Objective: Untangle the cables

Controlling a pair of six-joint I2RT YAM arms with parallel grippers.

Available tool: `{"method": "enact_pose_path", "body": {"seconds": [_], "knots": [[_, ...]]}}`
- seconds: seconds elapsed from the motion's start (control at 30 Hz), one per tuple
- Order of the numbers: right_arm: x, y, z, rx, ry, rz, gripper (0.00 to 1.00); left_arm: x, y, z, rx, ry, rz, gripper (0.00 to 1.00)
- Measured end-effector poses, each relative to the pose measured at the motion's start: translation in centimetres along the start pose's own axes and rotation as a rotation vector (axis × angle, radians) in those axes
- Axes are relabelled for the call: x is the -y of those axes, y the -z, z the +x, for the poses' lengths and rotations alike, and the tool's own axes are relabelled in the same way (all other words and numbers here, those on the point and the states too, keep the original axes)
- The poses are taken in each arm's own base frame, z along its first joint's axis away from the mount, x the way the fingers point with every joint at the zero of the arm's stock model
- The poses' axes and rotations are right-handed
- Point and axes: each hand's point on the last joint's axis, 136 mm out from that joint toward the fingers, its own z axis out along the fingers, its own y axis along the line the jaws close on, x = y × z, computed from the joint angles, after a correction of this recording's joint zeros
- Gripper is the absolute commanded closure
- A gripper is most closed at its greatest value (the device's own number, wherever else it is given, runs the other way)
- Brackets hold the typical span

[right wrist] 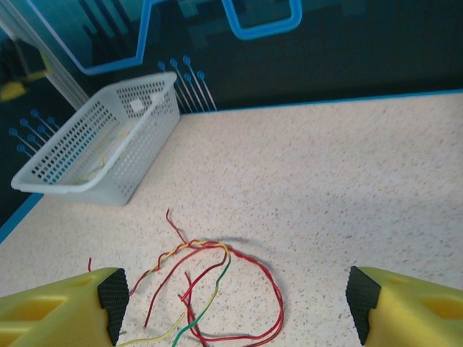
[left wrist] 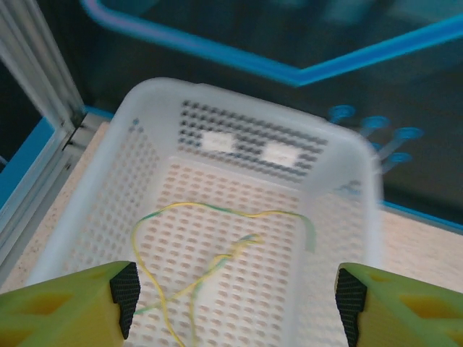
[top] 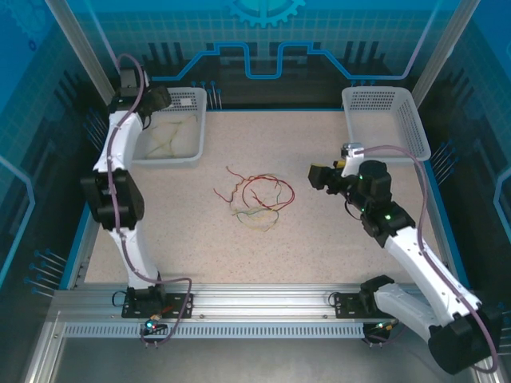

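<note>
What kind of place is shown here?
Probably a robot test cell in a lab, not a home: two arms bolted to an aluminium rail, and a speckled table enclosed by blue printed panels.

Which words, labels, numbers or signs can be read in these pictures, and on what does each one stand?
No text can be read.
Two white stickers on the end wall of the white basket: too blurred to read.
Gear emblem on the back wall: a drawing, no letters visible.
</note>
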Motion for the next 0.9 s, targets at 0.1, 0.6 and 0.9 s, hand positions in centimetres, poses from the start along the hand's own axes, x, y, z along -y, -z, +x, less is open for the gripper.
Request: {"method": "enact_pose_path", "body": {"seconds": [0.1,0.6,0.9], "knots": [[-0.2,-2.9,0.8,-0.102,-0.025,-0.012,0.24,7.6,7.5,2.3,0.071,-0.073,0.156,0.29],[0.3,-12.0,10.3,-0.542,-0.222,-0.047,0.27,19.4,14.2,28.8,-0.298,-0.293,0.526,0.21],[3.0,-11.9,10.9,-0.556,-0.284,0.061,0.29,25.3,17.7,34.1,-0.391,-0.474,0.714,0.11]]}}
